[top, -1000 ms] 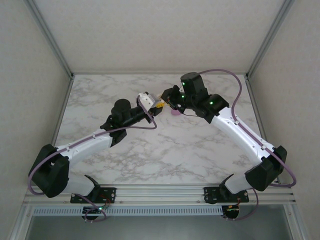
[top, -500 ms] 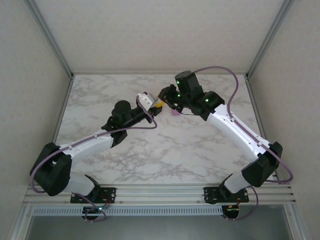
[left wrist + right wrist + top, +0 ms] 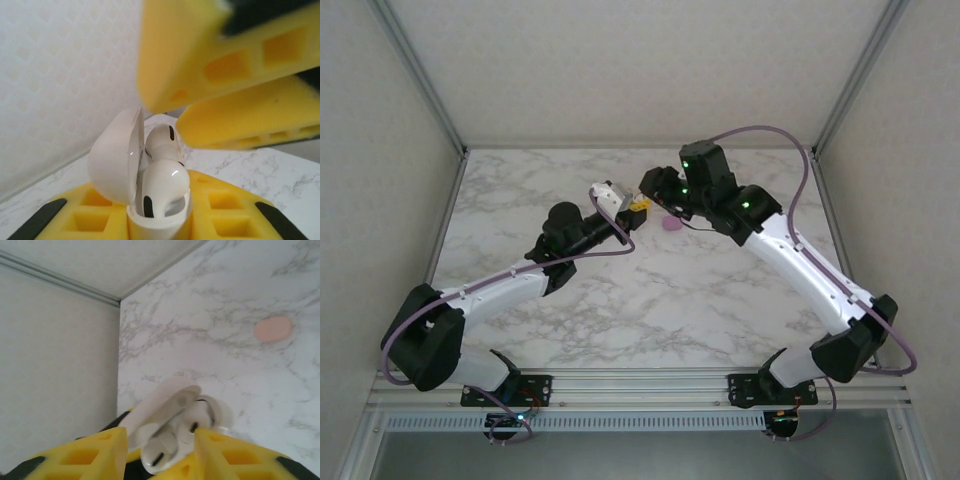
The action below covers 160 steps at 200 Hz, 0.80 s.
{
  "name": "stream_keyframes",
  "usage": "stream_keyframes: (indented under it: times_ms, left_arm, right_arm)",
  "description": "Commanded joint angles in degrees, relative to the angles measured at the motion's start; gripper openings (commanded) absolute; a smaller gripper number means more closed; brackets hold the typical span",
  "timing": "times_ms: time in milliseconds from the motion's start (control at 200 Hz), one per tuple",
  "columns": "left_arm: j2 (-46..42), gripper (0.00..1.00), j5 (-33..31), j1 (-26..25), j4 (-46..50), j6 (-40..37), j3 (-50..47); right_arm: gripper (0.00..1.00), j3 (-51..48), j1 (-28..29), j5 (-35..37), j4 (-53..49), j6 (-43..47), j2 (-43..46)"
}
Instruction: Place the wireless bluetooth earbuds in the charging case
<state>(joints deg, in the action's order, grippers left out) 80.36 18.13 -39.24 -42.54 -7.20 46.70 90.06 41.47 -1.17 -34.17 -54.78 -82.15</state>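
Note:
My left gripper (image 3: 155, 217) is shut on the base of a white charging case (image 3: 150, 225), held upright with its lid (image 3: 114, 155) swung open to the left. Two white earbuds (image 3: 162, 187) sit in the case, one behind the other, the rear one (image 3: 161, 141) standing higher. My right gripper (image 3: 160, 455) is open just above the case (image 3: 165, 405); its yellow fingers (image 3: 195, 55) stand apart with nothing held between them. From overhead the left gripper (image 3: 638, 207) and right gripper (image 3: 654, 190) meet above the back middle of the table.
A salmon-pink oval thing (image 3: 272, 329) lies on the marble table (image 3: 700, 290), just right of the grippers (image 3: 672, 224). The side walls and metal frame posts (image 3: 420, 80) close the table in.
My right gripper has opened from nearly shut, and its wrist has drawn slightly up from the case. The left gripper keeps hold of the case.

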Motion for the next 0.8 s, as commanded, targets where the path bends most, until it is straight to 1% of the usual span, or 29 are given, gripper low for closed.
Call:
stream_keyframes:
  times_ms: [0,100,215,345,466,591,636,716,796]
  left_arm:
    - [-1.43,0.12,2.43,-0.22,-4.20,2.04,1.35]
    - [-1.43,0.12,4.79,0.00,-3.26,2.85,2.16]
    - [-1.74,0.13,7.85,0.04,-1.50,2.90,3.15]
    - [-2.22,0.14,11.75,0.11,0.45,3.55,4.57]
    - [-2.48,0.15,14.39,0.13,1.50,4.82,5.81]
    - [-2.92,0.15,13.97,0.13,1.32,5.62,6.11]
    - [-3.08,0.15,13.63,0.13,1.49,5.79,6.29]
    - [-3.10,0.16,12.72,0.17,1.68,6.05,6.56]
    - [-3.01,0.16,11.79,0.35,1.83,6.43,6.58]
  right_arm:
    - [0.38,-1.09,-0.55,4.18,-1.57,6.77,3.72]
    - [0.37,-0.16,-1.84,4.56,-2.70,11.22,4.99]
    - [0.38,3.46,-5.11,0.14,-5.77,14.62,3.69]
    - [0.48,9.02,-7.20,-5.92,-8.98,18.70,-0.52]
    - [0.51,14.86,-7.79,-10.88,-13.70,21.17,-6.20]
    - [0.52,18.60,-7.80,-16.04,-17.31,23.80,-10.25]
    - [0.51,19.37,-7.74,-16.88,-18.82,24.80,-10.98]
    - [0.51,18.83,-7.73,-17.33,-20.22,26.18,-10.49]
    - [0.51,16.37,-7.83,-17.28,-19.66,26.90,-8.12]
